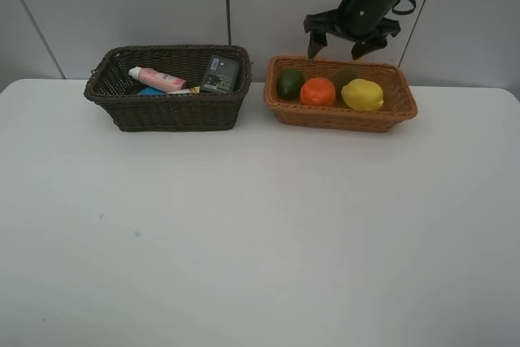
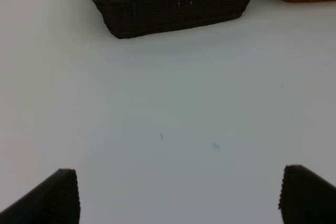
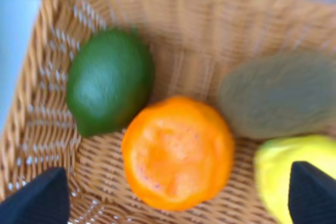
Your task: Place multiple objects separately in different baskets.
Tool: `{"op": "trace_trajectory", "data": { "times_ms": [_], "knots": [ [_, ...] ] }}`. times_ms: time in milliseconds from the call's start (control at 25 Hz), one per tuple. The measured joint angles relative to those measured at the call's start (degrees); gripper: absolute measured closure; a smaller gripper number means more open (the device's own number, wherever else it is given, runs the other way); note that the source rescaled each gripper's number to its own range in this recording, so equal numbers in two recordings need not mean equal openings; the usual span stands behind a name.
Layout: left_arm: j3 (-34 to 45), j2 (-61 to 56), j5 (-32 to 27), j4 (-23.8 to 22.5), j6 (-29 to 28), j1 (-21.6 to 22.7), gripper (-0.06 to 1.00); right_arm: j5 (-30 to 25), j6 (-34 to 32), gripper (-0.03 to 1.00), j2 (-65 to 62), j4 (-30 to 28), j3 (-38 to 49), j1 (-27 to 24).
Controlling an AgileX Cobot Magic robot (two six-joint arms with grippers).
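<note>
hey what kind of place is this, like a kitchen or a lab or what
Probably a robot test bench rather than a kitchen: a bare white table against plain grey wall panels, with only two wicker baskets, the dark basket and the tan basket, and a black robot gripper above the tan one.

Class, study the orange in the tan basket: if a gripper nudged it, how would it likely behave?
The orange looks round, so it would probably roll, though the green fruit and lemon close beside it should stop it quickly. Its dimpled skin probably gives fair grip.
</note>
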State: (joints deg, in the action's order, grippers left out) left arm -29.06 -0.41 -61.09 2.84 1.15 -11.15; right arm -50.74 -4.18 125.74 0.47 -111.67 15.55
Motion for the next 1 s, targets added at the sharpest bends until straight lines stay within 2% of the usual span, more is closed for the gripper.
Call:
{"op": "trace_trajectory", "data": {
  "times_ms": [120, 360, 440, 520, 600, 720, 1000],
  "knots": [
    [0.0, 0.0, 0.0, 0.0, 0.0, 0.0, -0.05, -2.9, 0.0, -0.01, -2.71, -0.47, 0.0, -3.97],
    [0.0, 0.0, 0.0, 0.0, 0.0, 0.0, -0.05, -11.32, -0.05, -0.03, -3.63, -2.09, 0.0, -15.52],
    [0.0, 0.0, 0.0, 0.0, 0.0, 0.0, -0.05, -15.59, -0.19, -0.03, -4.12, -3.41, 0.42, -18.13],
    [0.0, 0.0, 0.0, 0.0, 0.0, 0.0, -0.05, -17.42, -0.91, -0.03, -6.25, -4.36, 3.02, -20.07],
    [0.0, 0.0, 0.0, 0.0, 0.0, 0.0, -0.05, -18.1, -1.69, -0.03, -9.83, -4.59, 7.7, -21.77],
    [0.0, 0.0, 0.0, 0.0, 0.0, 0.0, -0.05, -18.12, -2.52, -0.03, -17.84, -5.71, 19.12, -22.82],
    [0.0, 0.0, 0.0, 0.0, 0.0, 0.0, -0.05, -11.01, -4.57, -0.03, -45.47, -6.08, 47.62, -22.82]
  ]
}}
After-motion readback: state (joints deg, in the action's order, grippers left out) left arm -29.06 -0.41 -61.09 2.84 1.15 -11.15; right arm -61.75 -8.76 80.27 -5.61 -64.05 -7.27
